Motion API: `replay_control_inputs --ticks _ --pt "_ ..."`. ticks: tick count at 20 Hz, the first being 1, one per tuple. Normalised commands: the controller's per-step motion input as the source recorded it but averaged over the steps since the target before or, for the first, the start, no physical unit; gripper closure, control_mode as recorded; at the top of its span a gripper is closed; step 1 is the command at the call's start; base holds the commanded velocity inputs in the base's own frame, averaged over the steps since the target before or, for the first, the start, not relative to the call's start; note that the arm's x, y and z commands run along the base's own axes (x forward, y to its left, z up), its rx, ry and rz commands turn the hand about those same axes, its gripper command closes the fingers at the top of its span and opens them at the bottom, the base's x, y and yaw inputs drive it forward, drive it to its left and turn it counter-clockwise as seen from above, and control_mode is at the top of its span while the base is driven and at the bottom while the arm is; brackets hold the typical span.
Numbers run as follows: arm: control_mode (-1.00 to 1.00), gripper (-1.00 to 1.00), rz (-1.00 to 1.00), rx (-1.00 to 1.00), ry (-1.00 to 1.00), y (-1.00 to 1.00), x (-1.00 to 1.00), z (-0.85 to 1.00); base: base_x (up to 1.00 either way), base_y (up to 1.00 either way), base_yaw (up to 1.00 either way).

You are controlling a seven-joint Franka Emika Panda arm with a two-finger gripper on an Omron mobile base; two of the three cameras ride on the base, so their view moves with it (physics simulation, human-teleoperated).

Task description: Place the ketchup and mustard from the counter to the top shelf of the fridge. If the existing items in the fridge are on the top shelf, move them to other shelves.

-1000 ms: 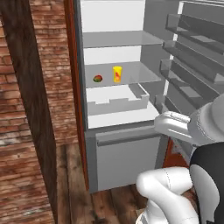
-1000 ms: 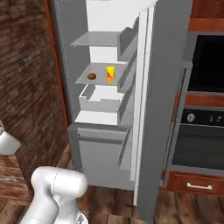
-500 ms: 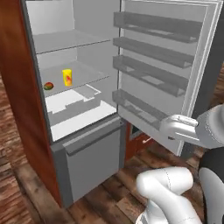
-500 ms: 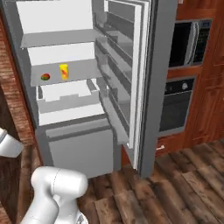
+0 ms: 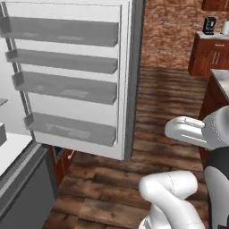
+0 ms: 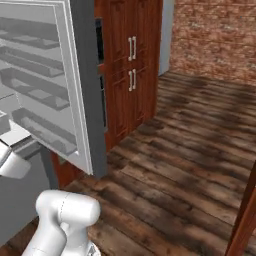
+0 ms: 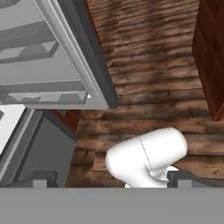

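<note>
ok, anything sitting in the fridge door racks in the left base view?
No, the fridge door stands open and all four of its door racks are bare grey bins.

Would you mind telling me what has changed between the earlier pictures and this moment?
The base has turned to the right, so the whole scene slid left: the fridge interior with its small items has left the base views, and the open fridge door with its door shelves now sits ahead, beside wood floor and brick wall. Nothing was taken hold of or let go. The claw stays open and empty.
</note>
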Motion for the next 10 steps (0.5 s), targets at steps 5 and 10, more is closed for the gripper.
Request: replay_control_inputs --ticks 5,10 --pt "1.0 -1.0 0.0 0.0 0.0 0.0 0.0 0.0 0.03 -0.01 -0.85" --pt "1.0 -1.0 0.0 0.0 0.0 0.0 0.0 0.0 0.47 -0.11 -0.57"
